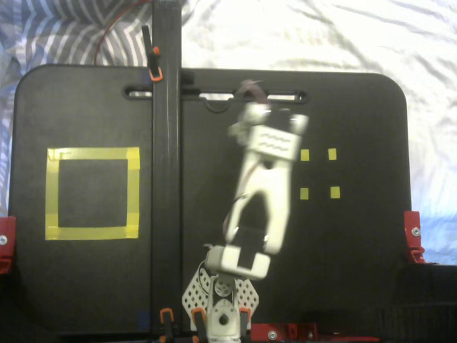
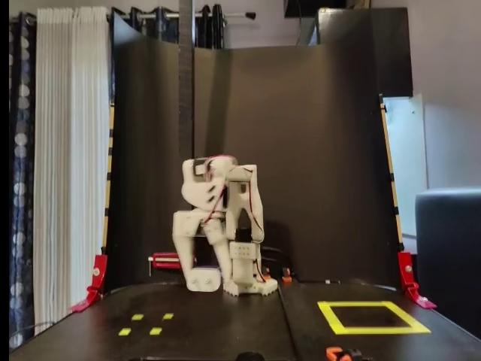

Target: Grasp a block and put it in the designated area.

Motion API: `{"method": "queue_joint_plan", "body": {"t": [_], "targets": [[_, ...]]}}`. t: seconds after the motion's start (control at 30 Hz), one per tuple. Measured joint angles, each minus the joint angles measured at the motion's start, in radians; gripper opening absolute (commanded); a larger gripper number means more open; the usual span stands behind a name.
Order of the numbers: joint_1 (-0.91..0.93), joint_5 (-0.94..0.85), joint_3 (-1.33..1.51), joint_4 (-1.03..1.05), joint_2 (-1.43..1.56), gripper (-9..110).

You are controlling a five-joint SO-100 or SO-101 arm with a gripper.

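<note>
The dark blue block hardly shows in either fixed view; it is held in the gripper. The designated area, a large square of yellow tape [image 1: 93, 193] with a black inside, lies at the left of the black board, and at the front right in the other fixed view [image 2: 372, 317]. My white arm is folded up over the middle of the board. The gripper [image 1: 250, 114] is blurred at the arm's far end and hangs low in front of the base [image 2: 203, 280]. Its jaws are not clear. It is well away from the yellow square.
Four tiny yellow markers [image 1: 318, 173] sit right of the arm; they also show in the other fixed view [image 2: 146, 323]. A black vertical pole [image 1: 166, 164] stands between the arm and the square. Red clamps [image 1: 413, 236] hold the board's edges. A black backdrop [image 2: 301, 150] stands behind the arm.
</note>
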Motion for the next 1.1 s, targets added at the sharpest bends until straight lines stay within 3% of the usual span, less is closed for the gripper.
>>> {"method": "queue_joint_plan", "body": {"t": [1.1], "targets": [[-0.792, 0.686, 0.239, -0.084, 0.075, 14]]}}
